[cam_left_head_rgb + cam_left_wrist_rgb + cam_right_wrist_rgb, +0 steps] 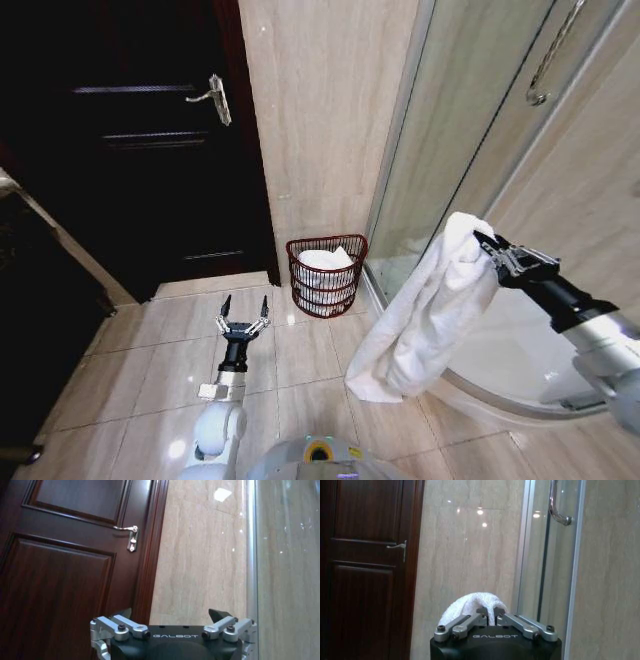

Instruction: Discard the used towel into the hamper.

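A white towel [425, 315] hangs in long folds from my right gripper [487, 250], which is shut on its top edge at the right, above the shower's curved threshold. The right wrist view shows the towel's bunched top [472, 605] pinched between the closed fingers [470, 624]. The hamper [345, 290], a dark reddish-brown wire basket with white cloth inside, stands on the floor against the beige wall, to the left of and beyond the towel. My left gripper [244, 312] is open and held low over the floor tiles, left of the hamper, with nothing in it.
A dark wooden door [140, 150] with a silver handle [215, 98] fills the left. A glass shower enclosure [470, 130] with a curved base [500, 395] stands on the right. Open tiled floor [160, 360] lies in front of the hamper.
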Robot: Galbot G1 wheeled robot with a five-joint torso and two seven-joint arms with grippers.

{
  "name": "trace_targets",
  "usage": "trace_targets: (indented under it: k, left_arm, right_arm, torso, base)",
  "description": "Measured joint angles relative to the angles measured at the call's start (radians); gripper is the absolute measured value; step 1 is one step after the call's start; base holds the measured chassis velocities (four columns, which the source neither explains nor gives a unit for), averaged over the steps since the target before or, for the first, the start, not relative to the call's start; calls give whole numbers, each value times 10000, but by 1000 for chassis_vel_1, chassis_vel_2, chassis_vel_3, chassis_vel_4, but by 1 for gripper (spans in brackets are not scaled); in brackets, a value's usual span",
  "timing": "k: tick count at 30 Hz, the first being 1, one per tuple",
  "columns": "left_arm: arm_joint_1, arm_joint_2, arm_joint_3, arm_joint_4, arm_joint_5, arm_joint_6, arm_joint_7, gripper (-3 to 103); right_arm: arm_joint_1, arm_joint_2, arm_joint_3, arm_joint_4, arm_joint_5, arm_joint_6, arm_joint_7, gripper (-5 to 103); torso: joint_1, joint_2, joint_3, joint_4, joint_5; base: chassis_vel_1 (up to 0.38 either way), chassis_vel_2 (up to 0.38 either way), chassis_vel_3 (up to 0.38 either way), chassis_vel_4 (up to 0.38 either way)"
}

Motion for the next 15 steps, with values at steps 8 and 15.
trace_targets:
  k: [8,15]
  left_arm:
    - [-65,17,0,-3,-1,45,28,100]
    - [-70,26,12,-3,0,48,60,100]
  right_arm:
    - [4,87,-137,-1,-221,-36,-142,5]
    - [-32,186,-157,-1,-485,-36,-203,5]
  torso:
    - [167,382,216,0,0]
    - [264,621,357,-1,0]
  base:
    - [0,0,0,0]
    - [0,0,0,0]
